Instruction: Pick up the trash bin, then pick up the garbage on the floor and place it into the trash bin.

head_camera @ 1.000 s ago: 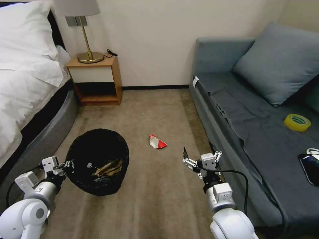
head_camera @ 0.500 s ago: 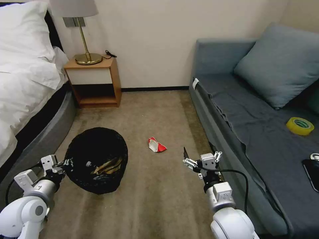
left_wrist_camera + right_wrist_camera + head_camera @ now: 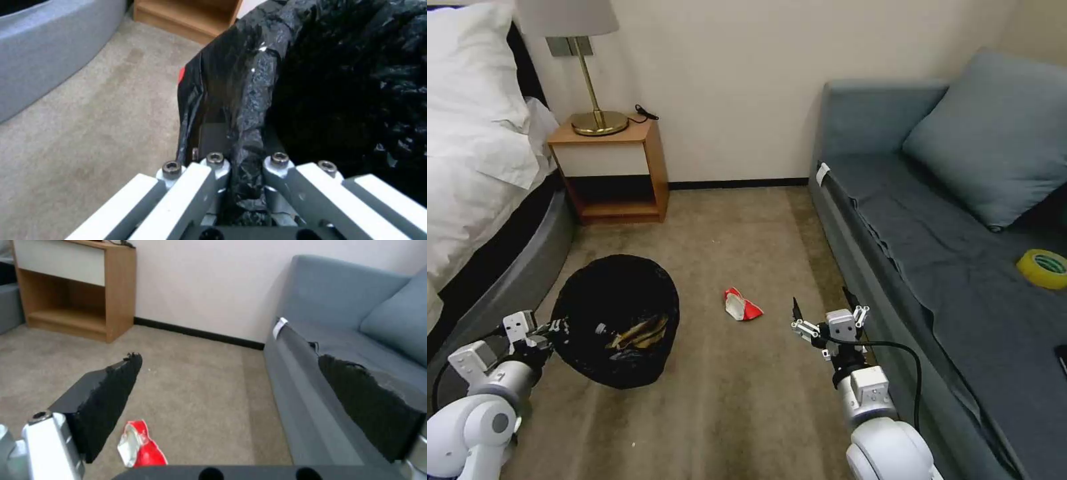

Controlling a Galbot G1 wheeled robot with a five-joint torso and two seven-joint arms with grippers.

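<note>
Left end effector pinching the bin's rim; right end effector spread above the carpet.

In the lower left of the head view, the left end effector [image 3: 550,330] is pressed together on the liner-covered rim of the round black mesh trash bin [image 3: 617,320], which holds brown and yellow scraps inside. The red-and-white crumpled wrapper [image 3: 742,305] lies on the beige carpet [image 3: 727,400] at centre frame, between the bin and the right end effector [image 3: 820,313], whose fingers stand wide apart beside the grey sofa [image 3: 934,267] at right.
</note>
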